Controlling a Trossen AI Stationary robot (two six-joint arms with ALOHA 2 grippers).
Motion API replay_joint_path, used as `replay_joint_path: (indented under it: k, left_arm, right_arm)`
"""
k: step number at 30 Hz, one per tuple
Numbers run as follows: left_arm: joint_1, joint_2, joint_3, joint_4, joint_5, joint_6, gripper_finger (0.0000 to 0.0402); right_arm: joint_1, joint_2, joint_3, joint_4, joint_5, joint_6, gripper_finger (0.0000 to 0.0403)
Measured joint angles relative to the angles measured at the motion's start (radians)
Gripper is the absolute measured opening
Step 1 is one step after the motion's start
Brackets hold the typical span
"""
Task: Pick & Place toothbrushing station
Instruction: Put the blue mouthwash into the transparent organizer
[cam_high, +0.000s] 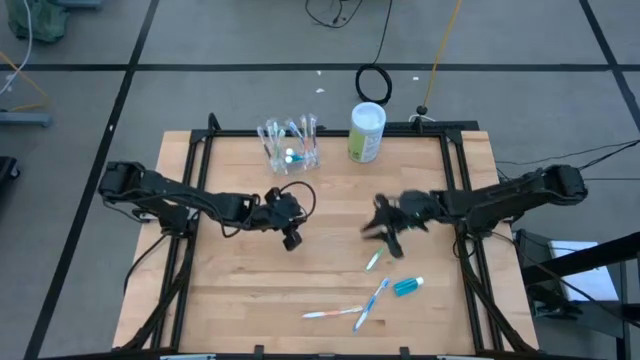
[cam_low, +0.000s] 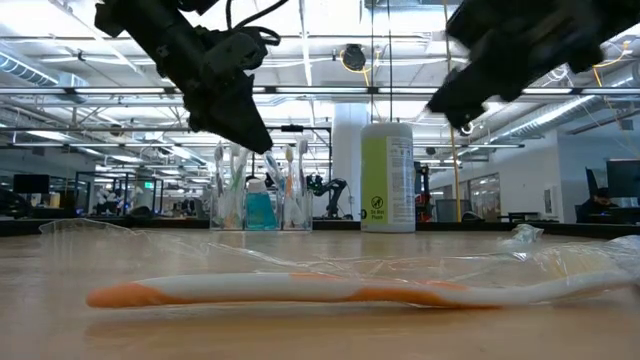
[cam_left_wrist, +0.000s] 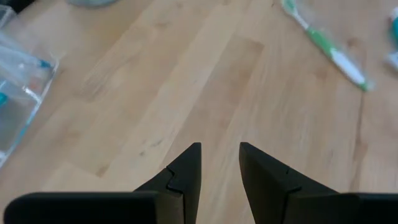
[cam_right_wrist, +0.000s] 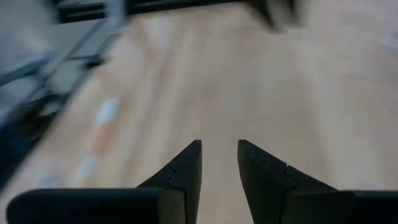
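The clear plastic holder stands at the table's far side with several toothbrushes and a blue tube upright in it; it also shows in the low view. On the near right of the table lie a green toothbrush, a blue toothbrush, an orange-and-white toothbrush and a blue toothpaste tube. My left gripper hovers open and empty at mid-table, nearer than the holder. My right gripper hovers open and empty just above and beyond the green toothbrush.
A tall white-and-green canister stands right of the holder at the far edge. A crumpled clear plastic sheet lies on the table in the low view. Bare wood lies at the near left.
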Motion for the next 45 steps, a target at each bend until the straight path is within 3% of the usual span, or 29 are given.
replay_joint_path:
  k: [6,13,20,24,28,40,45]
  left_arm:
    - [-0.006,-0.001,0.0,0.019,-0.002,-0.003,0.0115]
    - [-0.006,-0.001,0.0,0.067,0.004,-0.004,0.0115]
    - [-0.009,-0.001,0.0,0.065,0.034,0.0,0.0115]
    - [-0.008,-0.001,0.0,0.066,0.034,-0.001,0.0115]
    - [-0.008,-0.001,0.0,0.066,0.033,-0.001,0.0115]
    - [-0.008,-0.001,0.0,0.066,0.033,-0.002,0.0115]
    - [-0.008,-0.001,0.0,0.067,0.033,-0.002,0.0115]
  right_arm:
    - [0.284,-0.033,0.0,-0.027,0.008,-0.018,0.0094]
    - [0.485,-0.031,0.0,-0.121,0.286,0.063,0.0132]
    - [0.577,-0.071,0.0,-0.511,0.202,0.385,0.0156]
    - [0.642,-0.069,-0.006,-0.686,0.177,0.468,0.0156]
    - [0.675,-0.069,-0.045,-0.647,0.18,0.401,0.0153]
    - [0.683,-0.074,-0.273,-0.282,0.195,0.266,0.0143]
    - [0.683,-0.071,-0.367,-0.075,0.256,0.16,0.0119]
